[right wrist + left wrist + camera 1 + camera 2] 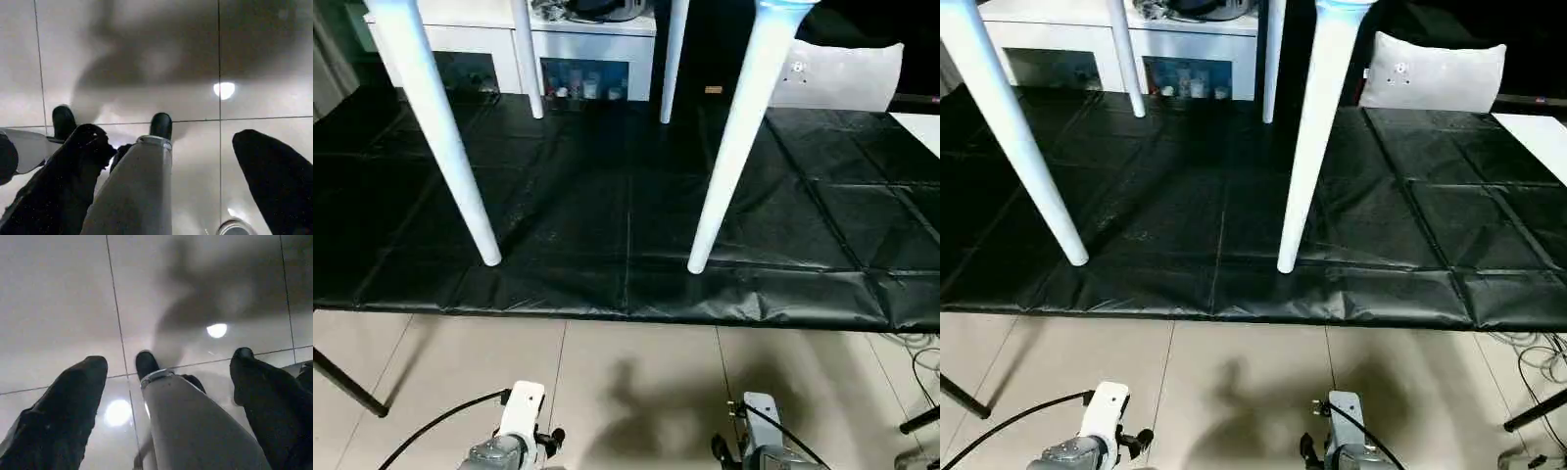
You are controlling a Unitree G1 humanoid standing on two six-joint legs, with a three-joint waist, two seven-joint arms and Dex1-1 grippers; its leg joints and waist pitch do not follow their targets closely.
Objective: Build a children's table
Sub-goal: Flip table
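While the table stands upright on its four legs over the black mat (783, 196), both of my arms hang low at the bottom of the frame above the pale tiled floor (626, 392), well apart from it.

At the lower left, my left gripper (168, 377) has its two black fingers (68, 406) spread wide with nothing between them but floor; what rises between them in the wrist view looks like my own leg and foot. Above it, at the left of the frame, the near left leg (440, 127) slants down to the mat, and behind it a far leg (527, 59) rests near the white cabinet (587, 59) at the top. Right of centre, another far leg (672, 59) comes down, then the near right leg (739, 137), slanting inward down to the mat. The tabletop itself is above the upper edge of the frame, so I cannot see it.

At the lower right, my right gripper (171, 156) is likewise wide apart and empty, pointing at the tiles. A grey cushion (842, 73) lies at the upper right.

With all four legs planted, I judge the build finished, and my arms are kept clear so nothing gets nudged.
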